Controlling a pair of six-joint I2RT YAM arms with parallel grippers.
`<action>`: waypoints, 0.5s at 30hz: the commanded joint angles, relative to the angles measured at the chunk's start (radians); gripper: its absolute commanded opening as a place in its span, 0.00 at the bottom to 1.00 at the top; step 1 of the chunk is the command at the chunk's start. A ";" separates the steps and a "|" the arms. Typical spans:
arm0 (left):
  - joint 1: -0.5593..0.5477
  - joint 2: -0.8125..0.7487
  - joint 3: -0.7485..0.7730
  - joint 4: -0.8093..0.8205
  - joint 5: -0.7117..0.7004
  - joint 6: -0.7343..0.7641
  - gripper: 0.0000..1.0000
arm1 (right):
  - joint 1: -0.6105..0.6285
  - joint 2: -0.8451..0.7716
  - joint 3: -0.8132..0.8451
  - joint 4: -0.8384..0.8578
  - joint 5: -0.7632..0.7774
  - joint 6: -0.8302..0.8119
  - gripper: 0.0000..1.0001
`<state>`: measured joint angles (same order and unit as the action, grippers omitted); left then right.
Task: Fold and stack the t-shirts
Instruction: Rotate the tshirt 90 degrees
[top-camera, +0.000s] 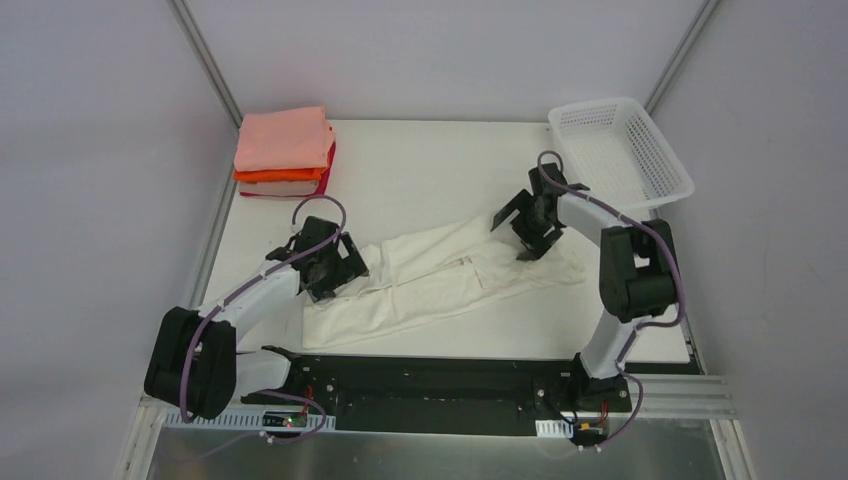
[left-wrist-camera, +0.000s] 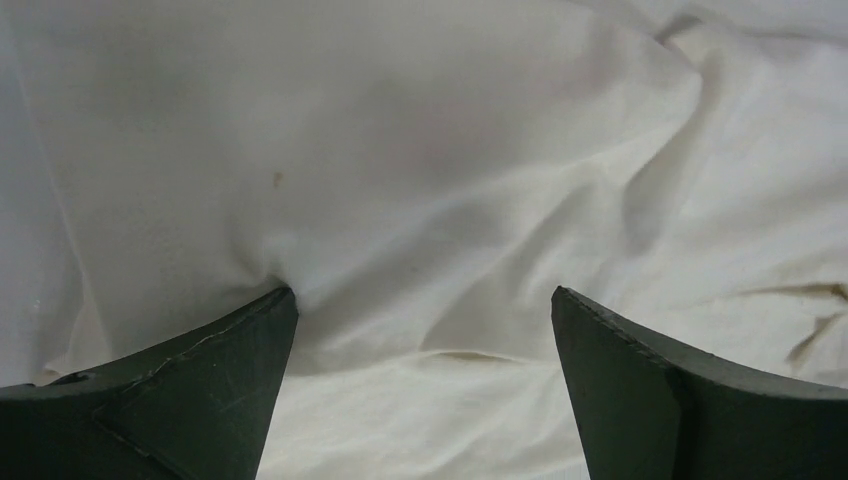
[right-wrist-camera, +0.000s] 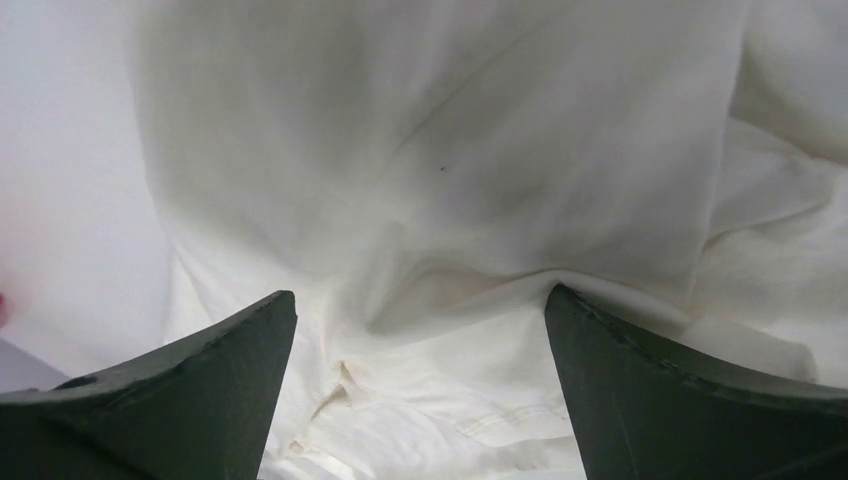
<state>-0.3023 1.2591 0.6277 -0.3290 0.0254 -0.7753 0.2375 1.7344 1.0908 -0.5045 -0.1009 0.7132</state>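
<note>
The shirt (top-camera: 440, 275) lies rumpled in a long strip on the desk (top-camera: 430, 160), one end under the left jaws and the other under the right jaws. Both jaws gape wide and hold nothing, with cloth between their tips. Folding seems not yet begun. Next, each pair likely needs to pinch an edge. The stack (top-camera: 284, 150) sits well beyond the left jaws.

The cream-white shirt (top-camera: 440, 275) lies rumpled mid-table; the salmon, orange, white and crimson folded stack (top-camera: 285, 150) sits far-left.

I see the white table (top-camera: 430, 170) carrying a cream shirt (top-camera: 440, 275) mid-frame, a folded stack (top-camera: 285, 150) upper left, a basket (top-camera: 620, 150) upper right.
</note>
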 joint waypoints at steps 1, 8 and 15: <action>-0.072 -0.108 -0.096 -0.021 0.037 -0.134 0.99 | 0.003 0.222 0.206 0.148 -0.087 -0.086 1.00; -0.314 -0.247 -0.124 -0.011 -0.118 -0.352 0.99 | 0.021 0.614 0.922 -0.124 -0.172 -0.275 1.00; -0.561 -0.104 -0.058 0.049 -0.234 -0.479 0.99 | 0.077 0.847 1.199 -0.129 -0.242 -0.167 1.00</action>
<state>-0.7792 1.0672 0.5095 -0.3164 -0.1093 -1.1450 0.2691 2.4939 2.2230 -0.5938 -0.2752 0.4927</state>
